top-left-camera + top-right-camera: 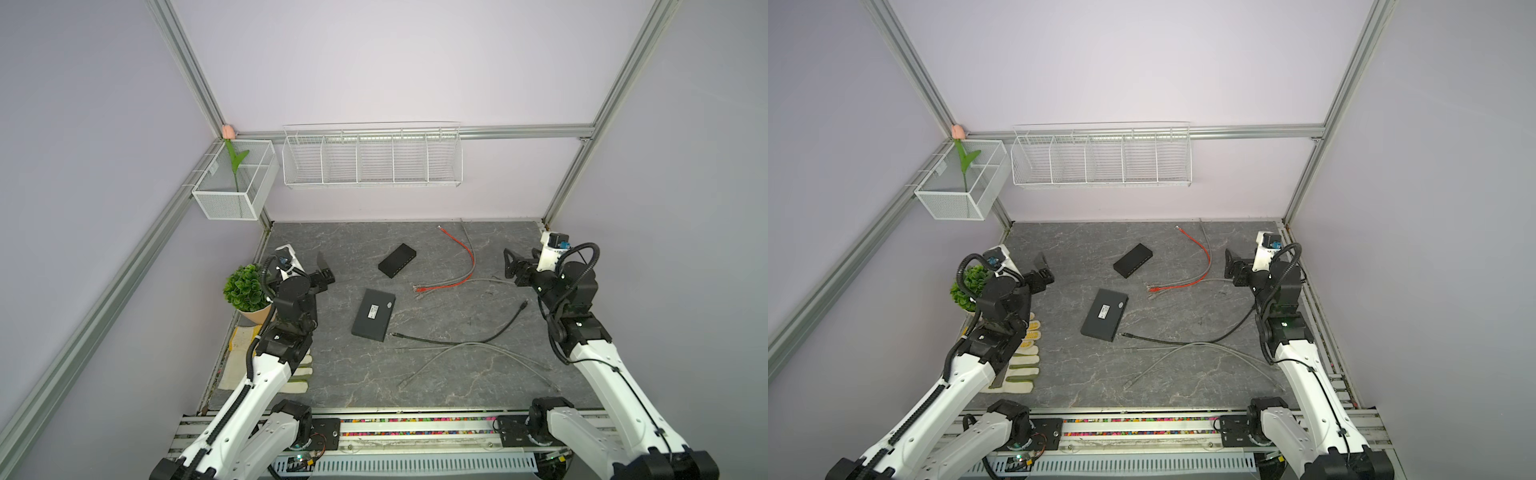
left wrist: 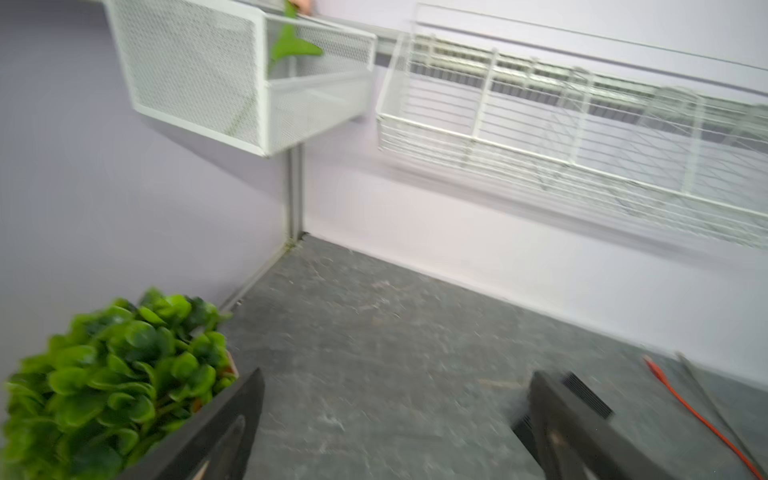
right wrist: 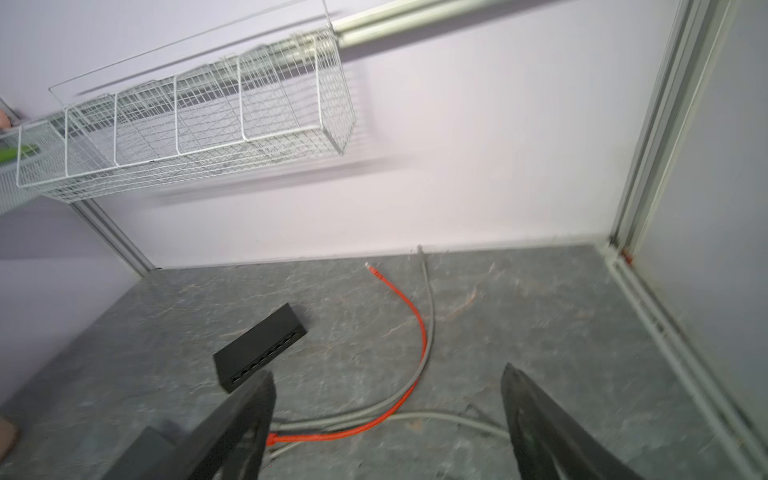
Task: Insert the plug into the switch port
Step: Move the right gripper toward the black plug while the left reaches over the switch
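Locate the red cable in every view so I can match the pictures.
Top view: the red cable arcs just right of the far switch.
Top view: the same arc, right of centre.
Left wrist: a straight stretch beside the grey cable.
Right wrist: the full arc, with the far switch alongside.
Shared landmark: the wire rack, seen in all four views.
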`<state>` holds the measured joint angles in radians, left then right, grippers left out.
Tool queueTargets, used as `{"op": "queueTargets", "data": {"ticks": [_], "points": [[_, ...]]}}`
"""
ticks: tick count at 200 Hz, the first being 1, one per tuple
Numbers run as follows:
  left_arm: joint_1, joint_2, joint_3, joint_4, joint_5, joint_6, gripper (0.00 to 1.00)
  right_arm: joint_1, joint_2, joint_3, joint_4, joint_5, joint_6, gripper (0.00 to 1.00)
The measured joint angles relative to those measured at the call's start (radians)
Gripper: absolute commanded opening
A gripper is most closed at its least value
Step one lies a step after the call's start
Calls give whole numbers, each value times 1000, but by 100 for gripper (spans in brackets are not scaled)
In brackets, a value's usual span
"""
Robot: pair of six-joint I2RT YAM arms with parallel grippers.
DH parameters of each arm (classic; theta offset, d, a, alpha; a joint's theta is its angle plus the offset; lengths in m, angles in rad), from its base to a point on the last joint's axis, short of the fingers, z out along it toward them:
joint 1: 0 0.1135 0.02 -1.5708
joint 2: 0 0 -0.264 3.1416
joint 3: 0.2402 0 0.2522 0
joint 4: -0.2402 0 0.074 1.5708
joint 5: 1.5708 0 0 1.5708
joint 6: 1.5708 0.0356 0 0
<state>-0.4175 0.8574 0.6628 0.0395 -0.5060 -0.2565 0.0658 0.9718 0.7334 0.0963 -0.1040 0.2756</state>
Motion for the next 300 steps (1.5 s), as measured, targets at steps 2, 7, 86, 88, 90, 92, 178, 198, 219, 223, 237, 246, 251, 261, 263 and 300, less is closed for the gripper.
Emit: {"op": "queueTargets", "data": {"ticks": [2, 7, 86, 88, 90, 92, 178, 198, 219, 223, 237, 246, 251, 261, 263, 300], "points": [[-16, -4, 0, -14, 0, -8, 99, 2, 7, 2, -11, -7, 12, 88], [-50, -10, 0, -44, -1, -21, 99, 5, 28, 8, -38, -23, 35, 88], [-236, 39, -98, -272, 70, -230, 99, 407, -104, 43, -231, -138, -66, 95], [-236, 42, -99, -277, 70, -237, 99, 417, -103, 48, -237, -150, -74, 95], [-236, 46, -99, -281, 71, -243, 99, 426, -102, 53, -243, -156, -80, 95], [-236, 48, -99, -284, 72, -247, 99, 437, -98, 59, -253, -162, -89, 95], [-236, 123, -120, -249, 225, -343, 97, 803, 249, 304, -558, -67, -349, 74], [-235, 153, -124, -223, 259, -353, 94, 809, 311, 288, -555, -35, -362, 73], [-213, 175, -124, -202, 283, -370, 88, 818, 355, 257, -505, 31, -374, 73], [-201, 178, -124, -194, 290, -375, 86, 822, 362, 245, -485, 43, -382, 72], [-154, 183, -129, -162, 306, -394, 80, 835, 387, 208, -424, 72, -406, 74], [-132, 188, -132, -138, 307, -397, 80, 839, 417, 202, -403, 81, -417, 74], [-126, 196, -134, -122, 307, -402, 80, 840, 438, 202, -389, 82, -419, 74], [-122, 216, -137, -90, 310, -402, 80, 837, 482, 212, -375, 82, -423, 70], [-122, 225, -137, -85, 309, -402, 80, 835, 493, 217, -373, 83, -425, 69], [-119, 417, -118, -29, 302, -401, 80, 766, 675, 367, -364, 35, -478, 69]]}}
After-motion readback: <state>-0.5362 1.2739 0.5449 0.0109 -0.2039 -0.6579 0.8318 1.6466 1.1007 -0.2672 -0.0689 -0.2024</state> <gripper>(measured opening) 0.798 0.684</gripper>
